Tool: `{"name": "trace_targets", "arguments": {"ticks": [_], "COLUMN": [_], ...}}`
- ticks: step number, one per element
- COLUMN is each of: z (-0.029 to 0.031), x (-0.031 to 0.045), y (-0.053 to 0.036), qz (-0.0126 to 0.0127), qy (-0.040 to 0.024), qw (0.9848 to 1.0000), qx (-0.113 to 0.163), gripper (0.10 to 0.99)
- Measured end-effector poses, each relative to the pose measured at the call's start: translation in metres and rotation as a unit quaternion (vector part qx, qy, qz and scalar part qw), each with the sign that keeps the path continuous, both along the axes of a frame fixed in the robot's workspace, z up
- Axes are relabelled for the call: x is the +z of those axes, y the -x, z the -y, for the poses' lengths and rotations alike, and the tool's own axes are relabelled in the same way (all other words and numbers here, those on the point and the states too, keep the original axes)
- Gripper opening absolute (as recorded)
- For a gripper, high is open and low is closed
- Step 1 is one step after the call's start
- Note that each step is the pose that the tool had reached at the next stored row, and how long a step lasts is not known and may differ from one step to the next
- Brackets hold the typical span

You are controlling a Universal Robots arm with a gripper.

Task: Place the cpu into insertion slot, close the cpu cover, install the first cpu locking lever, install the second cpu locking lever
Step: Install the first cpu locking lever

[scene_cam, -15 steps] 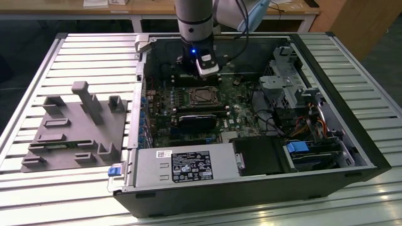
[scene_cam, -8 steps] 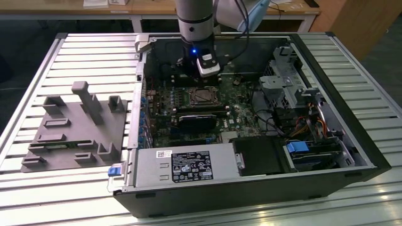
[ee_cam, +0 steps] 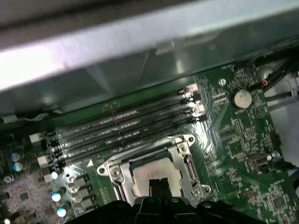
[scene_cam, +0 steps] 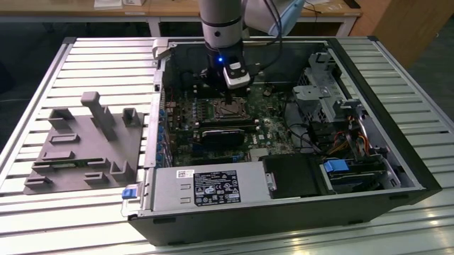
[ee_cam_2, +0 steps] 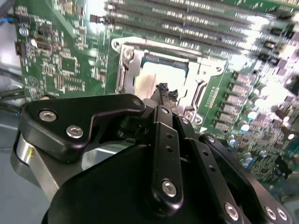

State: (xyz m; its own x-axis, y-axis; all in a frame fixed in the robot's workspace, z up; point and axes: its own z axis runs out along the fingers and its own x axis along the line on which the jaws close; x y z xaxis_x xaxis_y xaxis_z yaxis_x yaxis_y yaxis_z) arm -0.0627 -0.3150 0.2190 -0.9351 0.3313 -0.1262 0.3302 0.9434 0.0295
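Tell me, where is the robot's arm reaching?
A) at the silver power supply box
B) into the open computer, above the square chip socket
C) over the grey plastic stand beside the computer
B: in the exterior view the gripper hangs inside the open computer case, over the insertion slot; the first wrist view shows the cpu seated there.

the robot's grey arm (scene_cam: 220,21) hangs straight down in the exterior view, a small blue light (scene_cam: 220,59) glowing at its wrist (scene_cam: 221,49). the black gripper (scene_cam: 230,101) points downward at the arm's end. in the second wrist view its linked black fingers (ee_cam_2: 163,140) converge, tips drawn together with no gap visible; the first wrist view shows them as one dark block.
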Motion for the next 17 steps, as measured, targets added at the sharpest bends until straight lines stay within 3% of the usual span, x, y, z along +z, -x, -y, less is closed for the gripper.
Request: {"name": "trace_targets", "arguments": {"ticks": [7, 12, 17], "z": [0.0058, 0.0059, 0.0059], "x": [0.0, 0.0032, 0.0164], "y": [-0.0024, -0.0025, -0.0026], "qz": [0.0, 0.0, 0.0], "qy": [0.0148, 0.0155, 0.0158], "qw": [0.9999, 0.9999, 0.9999], "qx": [0.0, 0.0, 0.0], "gripper": [0.102, 0.102, 0.102]}}
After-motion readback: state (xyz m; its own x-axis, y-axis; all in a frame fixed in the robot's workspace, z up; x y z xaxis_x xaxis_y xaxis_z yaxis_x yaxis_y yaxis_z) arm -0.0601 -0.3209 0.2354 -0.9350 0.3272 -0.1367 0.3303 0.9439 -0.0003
